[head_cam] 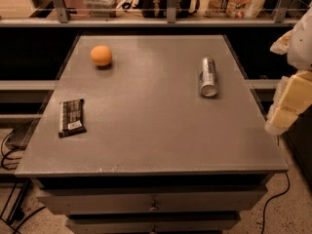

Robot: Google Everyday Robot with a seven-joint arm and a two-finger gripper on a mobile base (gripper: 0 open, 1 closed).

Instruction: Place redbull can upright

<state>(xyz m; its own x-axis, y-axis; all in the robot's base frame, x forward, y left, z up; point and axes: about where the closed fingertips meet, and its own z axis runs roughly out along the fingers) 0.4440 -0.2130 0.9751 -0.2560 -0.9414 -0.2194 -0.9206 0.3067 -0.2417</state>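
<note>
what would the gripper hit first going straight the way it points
Probably the table, near its right edge: the gripper, at the picture's right, slants down-left toward it, not the can. Depth is unclear.

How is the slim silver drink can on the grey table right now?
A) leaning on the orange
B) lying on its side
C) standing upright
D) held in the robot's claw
B: the slim silver-and-blue metal can lies on its side on the flat grey table, while the cream-coloured gripper hangs beyond the table's right edge, apart from it.
</note>
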